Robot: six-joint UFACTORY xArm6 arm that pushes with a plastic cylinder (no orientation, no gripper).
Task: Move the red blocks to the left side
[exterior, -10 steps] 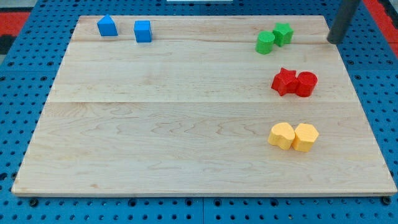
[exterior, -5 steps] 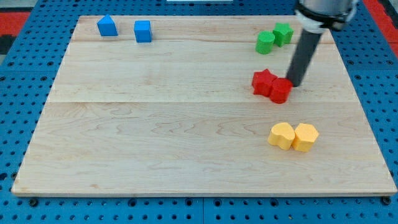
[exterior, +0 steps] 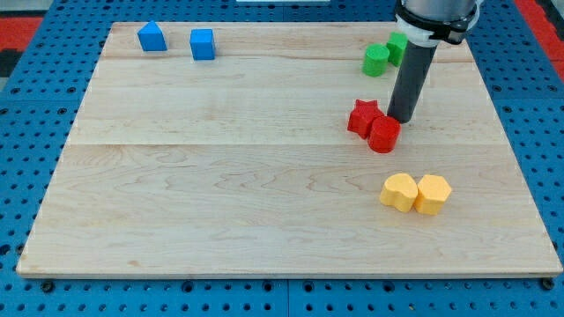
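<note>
Two red blocks, a red star (exterior: 362, 117) and red cylinder (exterior: 383, 135), touch on the wooden bench (exterior: 220, 176); my tip (exterior: 401, 120) sits just beside the cylinder's upper right; no gripper shows.

Pale wooden board (exterior: 220, 176) of 3 planks on blue perforated table (exterior: 26, 282); red patches (exterior: 19, 35) at top corners; even light.

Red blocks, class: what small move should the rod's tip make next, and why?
Probably a short push toward the view's left. My tip sits at the upper right edge of the red cylinder, which touches the red star. Both lie right of the board's centre, far from its left side.
</note>
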